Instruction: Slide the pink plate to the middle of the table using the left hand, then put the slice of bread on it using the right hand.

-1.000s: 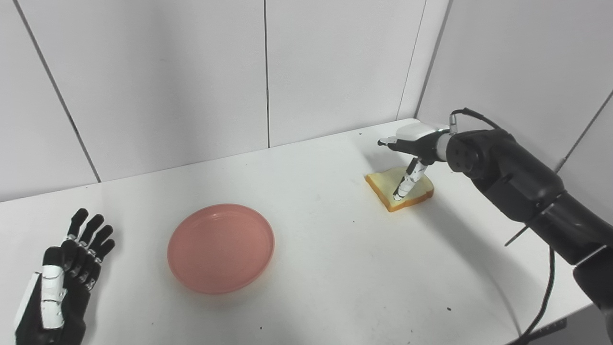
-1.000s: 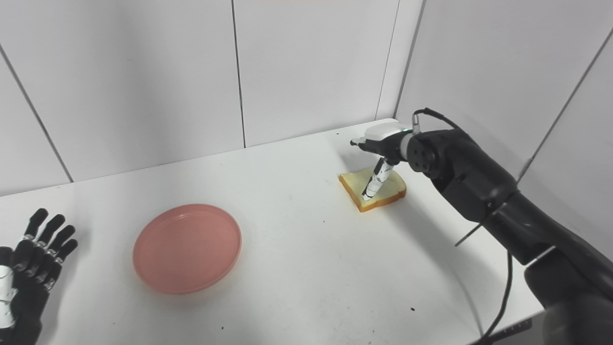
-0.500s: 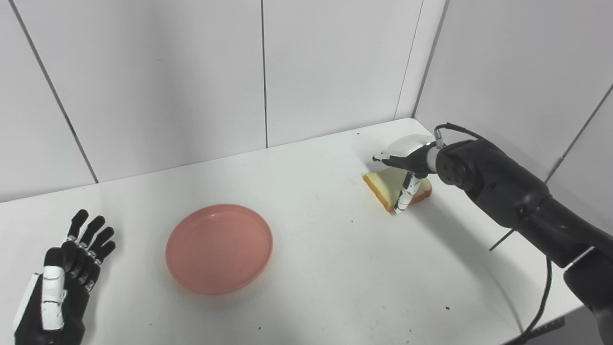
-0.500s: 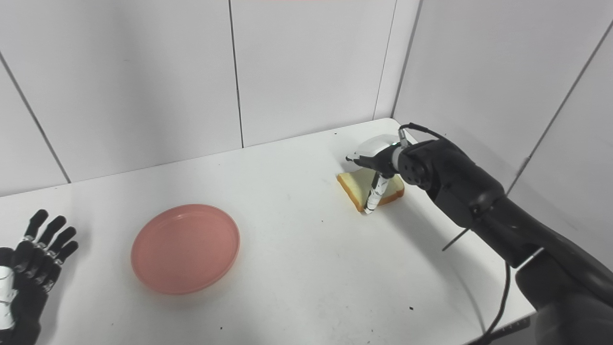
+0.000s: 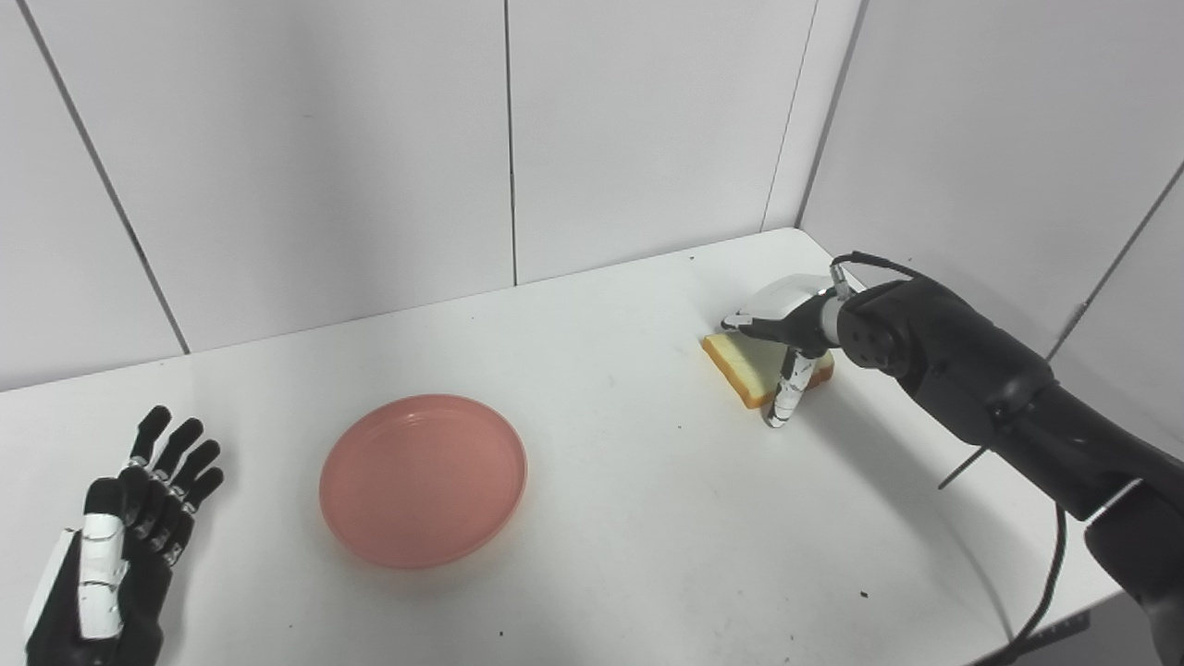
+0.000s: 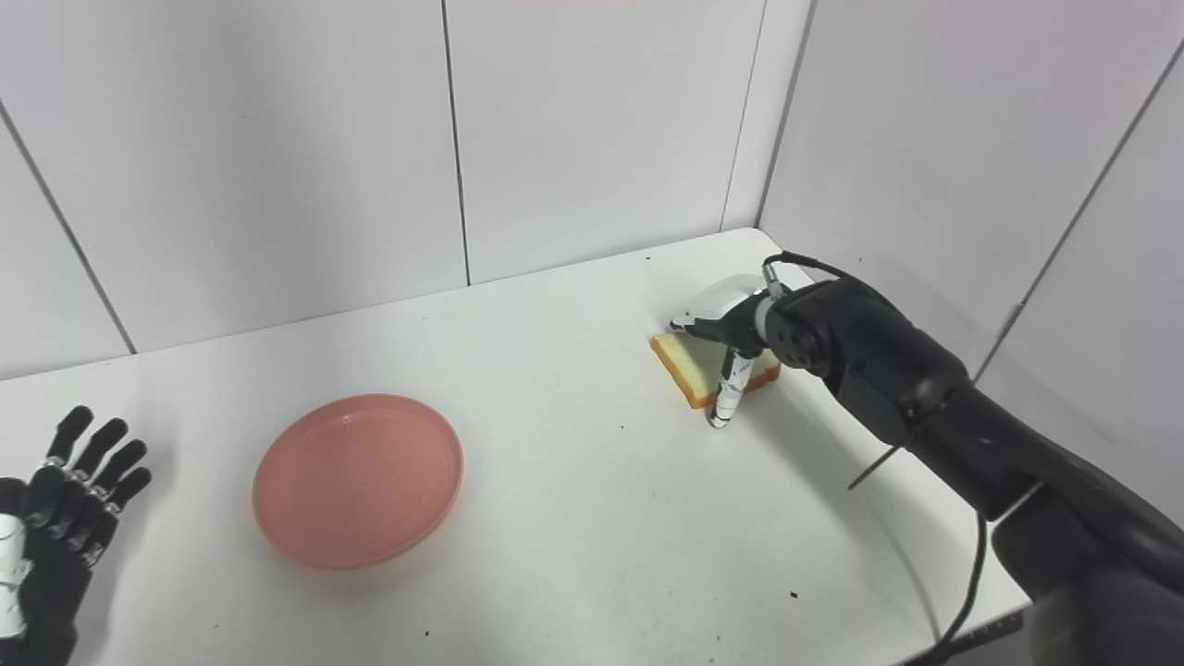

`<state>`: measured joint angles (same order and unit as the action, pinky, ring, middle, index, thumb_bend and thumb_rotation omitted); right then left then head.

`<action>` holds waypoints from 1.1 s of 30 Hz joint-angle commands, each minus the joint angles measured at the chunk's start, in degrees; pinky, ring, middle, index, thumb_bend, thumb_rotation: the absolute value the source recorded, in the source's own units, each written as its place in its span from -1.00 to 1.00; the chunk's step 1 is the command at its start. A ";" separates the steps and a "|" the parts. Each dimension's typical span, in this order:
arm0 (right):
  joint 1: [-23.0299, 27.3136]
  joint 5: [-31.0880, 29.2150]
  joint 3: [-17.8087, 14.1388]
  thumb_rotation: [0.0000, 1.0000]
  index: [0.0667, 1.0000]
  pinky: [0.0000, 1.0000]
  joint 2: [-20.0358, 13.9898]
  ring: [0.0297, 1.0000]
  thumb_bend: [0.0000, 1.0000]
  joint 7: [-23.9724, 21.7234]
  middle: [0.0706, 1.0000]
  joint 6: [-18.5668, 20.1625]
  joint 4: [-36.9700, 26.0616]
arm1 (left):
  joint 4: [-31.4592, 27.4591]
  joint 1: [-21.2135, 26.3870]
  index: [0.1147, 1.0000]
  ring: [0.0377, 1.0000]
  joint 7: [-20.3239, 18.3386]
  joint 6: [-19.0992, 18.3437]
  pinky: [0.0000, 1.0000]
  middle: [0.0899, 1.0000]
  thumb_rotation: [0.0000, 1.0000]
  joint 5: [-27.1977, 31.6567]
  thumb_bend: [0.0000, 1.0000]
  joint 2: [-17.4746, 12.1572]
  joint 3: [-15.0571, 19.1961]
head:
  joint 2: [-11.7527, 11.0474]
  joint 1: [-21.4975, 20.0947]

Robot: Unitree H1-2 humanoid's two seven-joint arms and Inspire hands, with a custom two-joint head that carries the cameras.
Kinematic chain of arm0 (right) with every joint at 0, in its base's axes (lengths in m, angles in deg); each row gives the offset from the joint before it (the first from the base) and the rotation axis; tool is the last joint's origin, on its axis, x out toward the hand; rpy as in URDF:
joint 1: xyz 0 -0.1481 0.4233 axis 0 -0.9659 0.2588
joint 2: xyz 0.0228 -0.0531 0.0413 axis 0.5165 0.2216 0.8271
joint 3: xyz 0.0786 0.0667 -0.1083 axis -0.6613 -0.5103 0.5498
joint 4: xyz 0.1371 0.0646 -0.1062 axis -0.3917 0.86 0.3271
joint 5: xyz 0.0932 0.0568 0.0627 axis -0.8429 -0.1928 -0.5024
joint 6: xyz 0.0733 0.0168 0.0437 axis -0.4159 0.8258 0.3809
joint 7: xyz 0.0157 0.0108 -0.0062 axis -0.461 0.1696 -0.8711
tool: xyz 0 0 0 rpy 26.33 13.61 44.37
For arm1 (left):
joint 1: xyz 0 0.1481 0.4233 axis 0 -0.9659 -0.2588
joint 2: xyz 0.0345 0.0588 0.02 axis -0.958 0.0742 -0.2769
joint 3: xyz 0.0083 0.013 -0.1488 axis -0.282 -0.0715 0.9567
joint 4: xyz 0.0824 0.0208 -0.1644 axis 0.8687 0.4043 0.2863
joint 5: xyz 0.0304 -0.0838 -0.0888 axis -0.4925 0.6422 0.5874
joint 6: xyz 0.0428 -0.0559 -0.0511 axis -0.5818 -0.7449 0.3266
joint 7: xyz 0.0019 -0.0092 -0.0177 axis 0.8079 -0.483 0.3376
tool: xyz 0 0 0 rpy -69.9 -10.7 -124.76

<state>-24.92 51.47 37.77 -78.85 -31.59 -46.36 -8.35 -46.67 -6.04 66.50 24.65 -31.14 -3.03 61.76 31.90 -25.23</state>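
the right hand's fingers [image 5: 746, 323] reach flat across the top of the slice of bread [image 5: 740, 363], while its thumb [image 5: 784, 400] points down past the bread's near edge, its tip at the table [image 5: 647, 518] surface. compared with a second ago, the right hand [image 5: 782, 319] has dropped lower: then the thumb rested on top of the bread with the fingers held clear above it, and now the thumb has slipped off the front edge and the fingers have come down over the slice. the hand looks to be closing around the bread, but whether it is truly gripped yet cannot be told, since the bread still lies on the table and the contact under the palm is hidden. the bread sits near the far right corner of the table, well apart from the pink plate [image 5: 423, 478]. the plate lies left of the table's centre and has not moved over the last second. the left hand [image 5: 116, 546] rests at the near left edge of the table, fingers spread and holding nothing, apart from the plate, also unchanged. this suggests the plate slide is taken as finished and the work has passed to the right hand's pick-up. the bread is thin and flat, so the thumb will probably need to get under its edge before a lift can hold.
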 commanded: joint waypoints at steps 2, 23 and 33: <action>2.03 0.35 -1.45 -0.20 1.00 1.00 -1.22 1.00 1.00 2.02 1.00 -1.45 0.78 | -2.32 0.74 0.94 0.88 0.25 0.40 0.89 0.92 1.00 -0.21 0.49 -0.52 0.22 | 0.08 0.26; 4.50 -5.65 -4.19 -0.98 0.38 0.09 5.54 0.15 0.62 10.17 0.26 -1.36 12.33 | -5.76 -0.58 0.94 0.89 0.66 -2.74 0.91 0.92 1.00 -0.12 0.47 -0.35 -0.07 | 1.09 1.25; 5.51 -6.20 -3.09 -1.00 -0.09 -0.26 5.99 -0.14 0.06 11.38 -0.13 -0.56 15.84 | -5.79 -0.68 0.93 0.88 0.75 -2.88 0.88 0.91 1.00 -0.34 0.46 -0.27 0.05 | 1.22 1.12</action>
<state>-19.50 45.36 34.23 -72.08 -19.17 -46.42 7.27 -50.59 -7.78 67.03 21.00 -31.26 -2.90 61.71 33.05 -24.17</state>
